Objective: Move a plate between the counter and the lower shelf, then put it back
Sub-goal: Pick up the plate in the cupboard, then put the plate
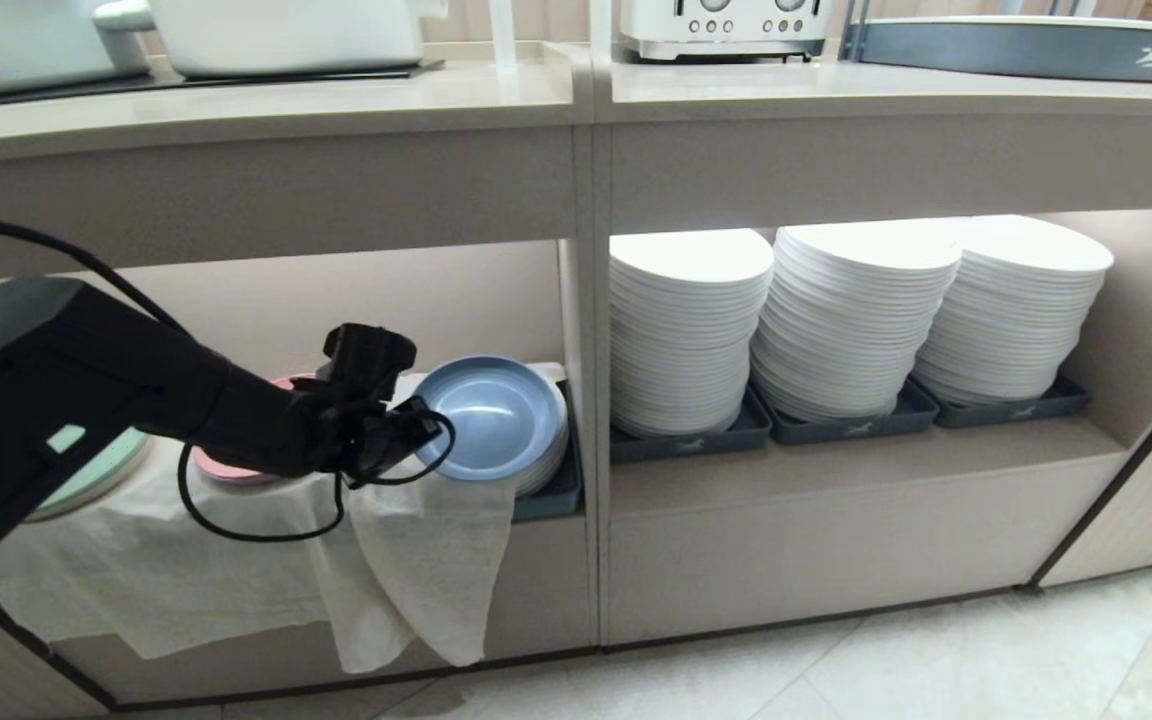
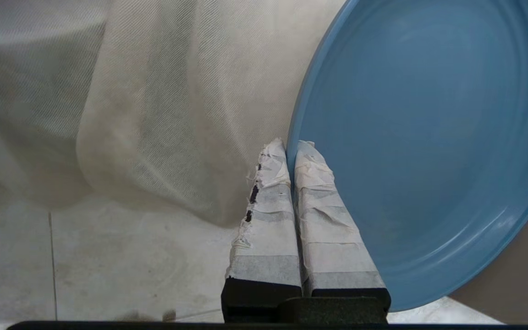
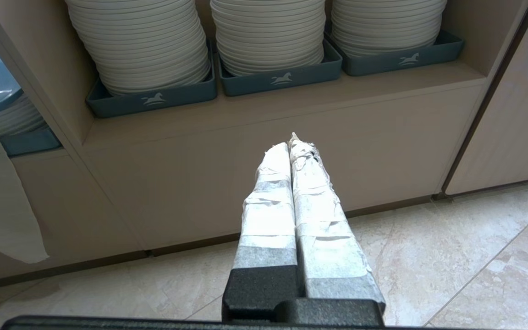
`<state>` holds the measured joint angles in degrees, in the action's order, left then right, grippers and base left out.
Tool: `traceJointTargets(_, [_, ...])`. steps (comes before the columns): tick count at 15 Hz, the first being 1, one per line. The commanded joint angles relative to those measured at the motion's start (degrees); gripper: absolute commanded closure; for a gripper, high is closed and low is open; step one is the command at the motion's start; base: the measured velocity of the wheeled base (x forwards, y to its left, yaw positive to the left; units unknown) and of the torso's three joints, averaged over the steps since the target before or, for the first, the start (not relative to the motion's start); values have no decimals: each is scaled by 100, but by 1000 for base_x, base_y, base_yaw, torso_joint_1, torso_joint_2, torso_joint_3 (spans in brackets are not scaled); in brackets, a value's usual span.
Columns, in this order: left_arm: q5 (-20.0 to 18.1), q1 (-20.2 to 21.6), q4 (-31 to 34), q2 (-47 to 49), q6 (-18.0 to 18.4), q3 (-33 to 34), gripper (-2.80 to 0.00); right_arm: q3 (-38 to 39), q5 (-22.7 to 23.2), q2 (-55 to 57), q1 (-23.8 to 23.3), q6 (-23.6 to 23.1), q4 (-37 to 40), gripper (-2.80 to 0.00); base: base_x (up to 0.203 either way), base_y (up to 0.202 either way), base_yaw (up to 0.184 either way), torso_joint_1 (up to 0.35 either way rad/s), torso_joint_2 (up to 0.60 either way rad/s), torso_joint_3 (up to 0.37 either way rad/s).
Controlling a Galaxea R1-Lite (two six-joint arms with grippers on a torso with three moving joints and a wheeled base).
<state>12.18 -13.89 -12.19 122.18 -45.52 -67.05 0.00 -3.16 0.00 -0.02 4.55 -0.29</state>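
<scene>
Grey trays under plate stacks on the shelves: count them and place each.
4. Three sit side by side in the right compartment: left tray, middle tray, right tray. One more tray is in the left compartment; others may be hidden.

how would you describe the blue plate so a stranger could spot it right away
Find the lower shelf left of the divider, the one with a white cloth hanging over its edge. At its right end, above a low white stack, the left gripper pinches the tilted plate by its rim. It is the only blue one; its neighbours are pink, pale green and white.
</scene>
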Motion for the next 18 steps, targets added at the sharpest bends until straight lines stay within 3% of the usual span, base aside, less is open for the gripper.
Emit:
traceJointTargets(1, [5, 6, -12, -246, -149, 265, 0, 0, -1, 0, 2, 2, 3, 0, 0, 0, 0, 0, 0, 0])
traceJointTargets(3, [-15, 9, -12, -405, -354, 496, 0, 0, -1, 0, 1, 2, -4, 0, 0, 0, 0, 0, 0, 0])
traceJointTargets(18, [-44, -36, -53, -2363, -834, 2818, 0, 0, -1, 0, 2, 2, -1, 0, 0, 0, 0, 0, 0, 0])
